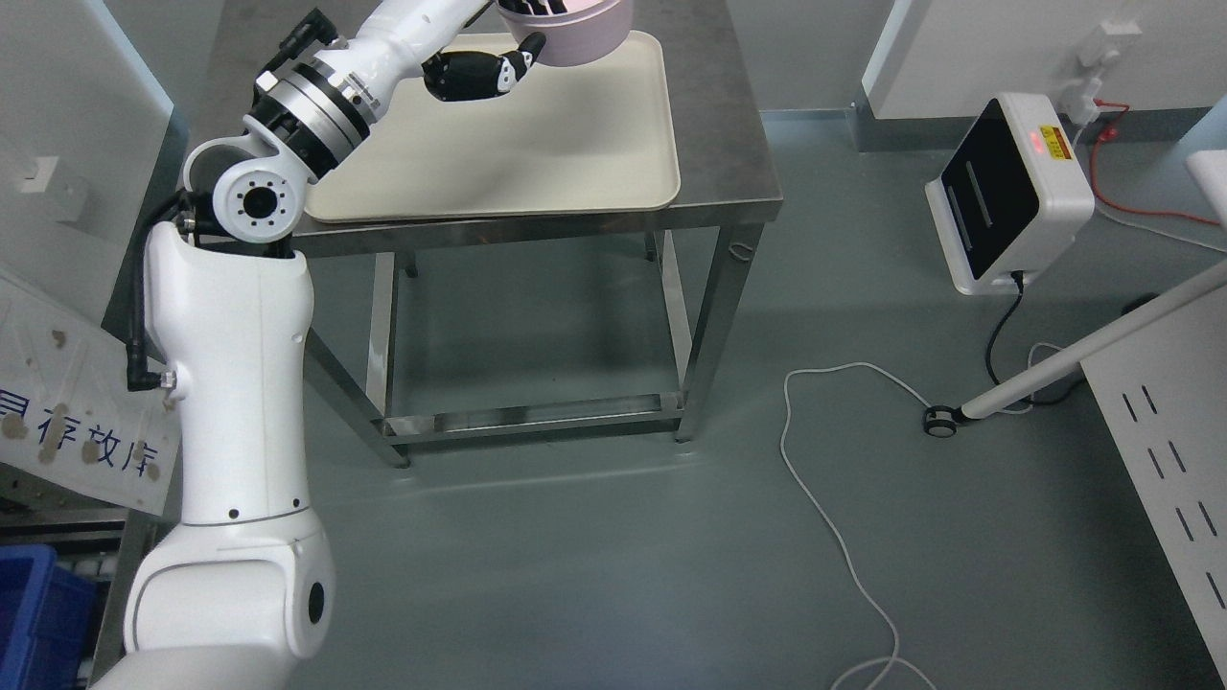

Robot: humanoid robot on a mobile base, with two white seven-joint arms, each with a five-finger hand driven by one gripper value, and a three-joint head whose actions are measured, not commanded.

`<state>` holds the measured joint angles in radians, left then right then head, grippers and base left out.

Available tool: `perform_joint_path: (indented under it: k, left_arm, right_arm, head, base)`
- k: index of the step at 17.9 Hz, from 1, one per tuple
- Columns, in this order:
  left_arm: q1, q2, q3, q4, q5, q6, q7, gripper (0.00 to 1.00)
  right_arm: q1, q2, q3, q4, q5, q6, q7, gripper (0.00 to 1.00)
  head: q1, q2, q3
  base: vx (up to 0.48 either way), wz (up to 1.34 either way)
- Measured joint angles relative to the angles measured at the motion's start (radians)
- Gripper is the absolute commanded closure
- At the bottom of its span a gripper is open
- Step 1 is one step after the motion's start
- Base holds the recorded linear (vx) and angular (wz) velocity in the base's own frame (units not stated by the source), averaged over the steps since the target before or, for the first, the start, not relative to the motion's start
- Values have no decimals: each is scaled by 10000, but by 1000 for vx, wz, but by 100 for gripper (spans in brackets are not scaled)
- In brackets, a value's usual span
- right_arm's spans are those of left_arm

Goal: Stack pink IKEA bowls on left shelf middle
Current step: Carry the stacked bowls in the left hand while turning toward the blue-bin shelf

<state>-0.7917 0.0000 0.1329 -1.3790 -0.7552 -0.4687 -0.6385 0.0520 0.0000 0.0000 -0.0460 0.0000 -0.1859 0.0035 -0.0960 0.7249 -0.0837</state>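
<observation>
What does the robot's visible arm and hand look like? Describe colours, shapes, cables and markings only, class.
The left arm has glossy white, rounded shell segments with small dark screw dots. A round white joint cap has a black centre hole. Near the wrist sit ribbed silver and black metal rings. A black cable runs along its outer side. The left hand is black with white fingertip patches.

Bright, even overhead light w/ a cool grey-green cast; sharp focus throughout, no motion blur. Soft shadow pools on the floor (594,575) under the steel table (724,144), w/ pale glare streaks on the floor just in front of its legs. The white arm (235,383) left of the table looks near blown-out; straight edges bow slightly toward the corners.
</observation>
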Motion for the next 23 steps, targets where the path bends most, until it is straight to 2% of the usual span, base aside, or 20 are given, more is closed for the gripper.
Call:
perform_joint_path:
  k: [8, 23]
  left_arm:
    - [-4, -1, 440, -119, 9, -2, 31, 91]
    - [-101, -1, 868, -221, 60, -44, 212, 90]
  right_arm:
    - [0, 0, 0, 0, 0, 0, -3, 0]
    - [6, 0, 0, 1, 0, 0, -10, 0]
  head:
    - [0, 0, 0]
    - [0, 0, 0]
  base:
    - [-331, 48]
    - [-444, 97]
